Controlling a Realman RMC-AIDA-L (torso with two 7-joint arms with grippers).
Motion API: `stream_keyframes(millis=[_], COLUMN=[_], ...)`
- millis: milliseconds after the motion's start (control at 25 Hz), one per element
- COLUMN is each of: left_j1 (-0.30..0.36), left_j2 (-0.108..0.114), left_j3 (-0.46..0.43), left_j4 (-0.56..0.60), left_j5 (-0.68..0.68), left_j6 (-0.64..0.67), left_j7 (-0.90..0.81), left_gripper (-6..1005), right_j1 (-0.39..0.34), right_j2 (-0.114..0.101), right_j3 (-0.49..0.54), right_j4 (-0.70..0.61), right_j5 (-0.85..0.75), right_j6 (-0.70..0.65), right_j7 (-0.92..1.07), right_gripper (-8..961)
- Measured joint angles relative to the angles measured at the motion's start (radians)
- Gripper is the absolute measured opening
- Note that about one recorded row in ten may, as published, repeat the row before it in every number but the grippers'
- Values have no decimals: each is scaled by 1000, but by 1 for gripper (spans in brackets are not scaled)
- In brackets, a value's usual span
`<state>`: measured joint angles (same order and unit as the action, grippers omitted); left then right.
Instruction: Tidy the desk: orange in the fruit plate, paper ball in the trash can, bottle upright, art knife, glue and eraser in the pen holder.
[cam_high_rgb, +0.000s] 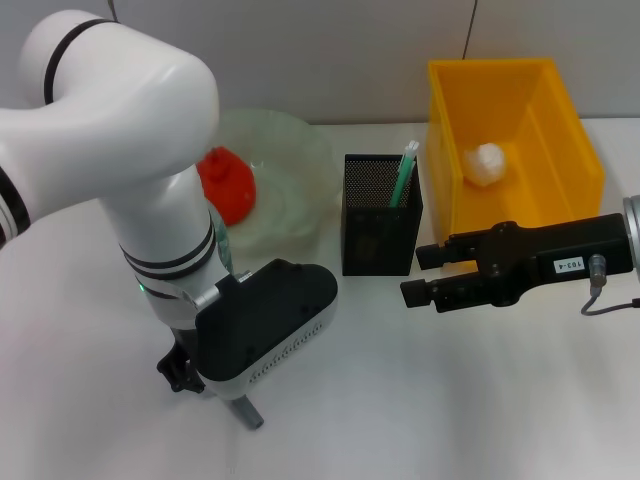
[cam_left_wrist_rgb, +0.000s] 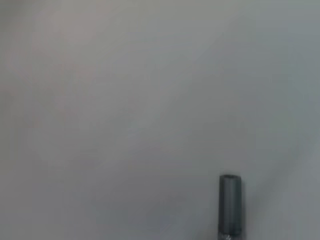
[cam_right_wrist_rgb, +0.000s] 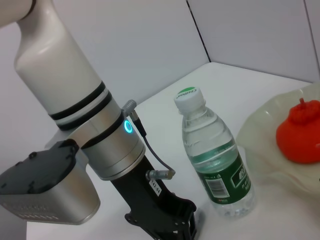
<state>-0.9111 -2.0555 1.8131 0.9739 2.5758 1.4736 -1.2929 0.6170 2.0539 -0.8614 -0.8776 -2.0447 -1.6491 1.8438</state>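
One grey cylinder, prob. the glue, is at the left gripper, lowered to the surface; finger state can't be told. Right gripper is parked open nr pen holder.

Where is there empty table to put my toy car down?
The best bare patch is the near table, bordered by the left tool, the right tool and the pen holder behind. It is crowded at the back, where the fruit plate with the orange, the pen holder and the trash can stand in a row, with the bottle beside the left arm.
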Motion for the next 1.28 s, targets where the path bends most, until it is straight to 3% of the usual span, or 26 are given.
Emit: stream_keyframes(millis=[720,920,960,1000,1120,1160,1200,1240,1280], left_j1=[-2,-1,-1,-1,-1,-1,0,0,5], left_j2=[-1,-2,-3,-3,-10,-13,-13,-13,-11], left_j3=[-20,-96,-161,-161,-336,-455,-511,-511,-568], left_j4=[-9,-3,0,0,0,1,1,1,1], left_j5=[1,-8,-18,-18,-31,-52,-71,-71,-99], left_j6=[6,50,94,94,186,240,265,265,285], left_j7=[10,35,57,57,104,130,141,141,147], left_gripper=[147,136,136,135,134,135,135,135,135], right_j1=[2,3,3,3,3,2,2,1,1], right_j2=[-1,-2,-2,-2,-2,-2,-2,-2,-2], right_j3=[1,1,1,1,2,3,3,3,3], right_j4=[-17,-18,-20,-20,-33,-39,-41,-41,-41], right_j5=[5,9,14,14,18,19,20,22,22], right_j6=[0,0,0,0,0,-1,-2,-5,-5], right_j7=[0,-4,-6,-6,-6,-6,-6,-6,-6], right_gripper=[746,746,746,746,746,746,746,746,746])
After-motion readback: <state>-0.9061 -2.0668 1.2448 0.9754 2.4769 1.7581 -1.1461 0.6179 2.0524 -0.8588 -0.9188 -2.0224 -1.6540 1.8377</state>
